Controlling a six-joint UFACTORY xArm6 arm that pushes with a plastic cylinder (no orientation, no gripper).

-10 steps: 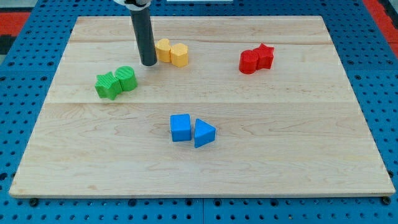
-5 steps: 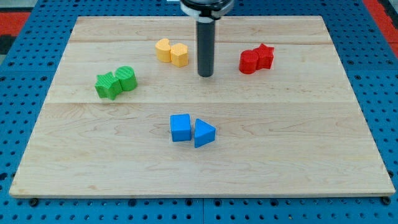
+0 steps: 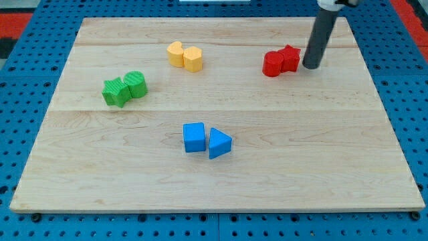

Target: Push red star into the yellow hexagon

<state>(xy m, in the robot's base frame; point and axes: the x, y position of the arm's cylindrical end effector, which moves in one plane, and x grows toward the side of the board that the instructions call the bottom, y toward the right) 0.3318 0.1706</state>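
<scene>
My tip [image 3: 311,66] stands just right of the red star [image 3: 290,58] — touching or nearly so — with a second red block [image 3: 273,64] against the star's left side. The yellow hexagon [image 3: 193,59] sits well to the view's left beside another yellow block [image 3: 176,53], on the wooden board [image 3: 321,154].

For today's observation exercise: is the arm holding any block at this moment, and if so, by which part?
Nothing is held. My tip stands just at the view's right of the red star, close beside it; contact cannot be told.
</scene>
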